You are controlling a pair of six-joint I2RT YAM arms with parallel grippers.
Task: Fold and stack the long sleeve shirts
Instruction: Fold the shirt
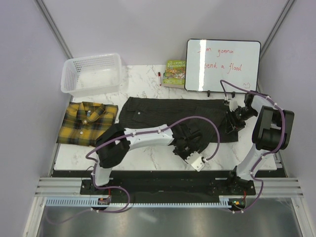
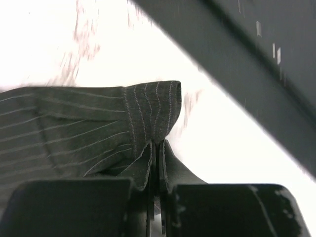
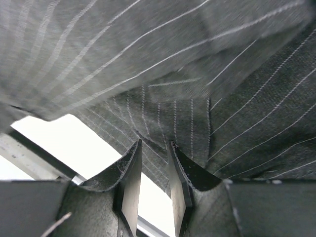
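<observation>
Charcoal pinstripe shirt point(image 1: 148, 111) is your biggest piece. It lies spread across the middle of the marble table point(image 1: 148, 158), long side running left to right. Judge it light, soft and limp: it will sag and crease wherever it is unsupported. Take it at hems, cuffs or corners, where doubled, stitched cloth gives the fingers something to bite.

Your left gripper point(image 2: 157, 168) is clamped on such a stitched edge at the shirt's near side, jaws tight together with cloth between them. Your right gripper point(image 3: 154, 158) sits at the shirt's right end, jaws a narrow slit apart with pinstripe cloth at their tips. Whether it actually pinches cannot be told.

Your yellow-and-black plaid shirt point(image 1: 86, 123) lies folded at the left, just beside the dark one. Your white mesh basket point(image 1: 69, 81) stands at the far left, beyond the plaid shirt, and nothing shows inside it.
</observation>
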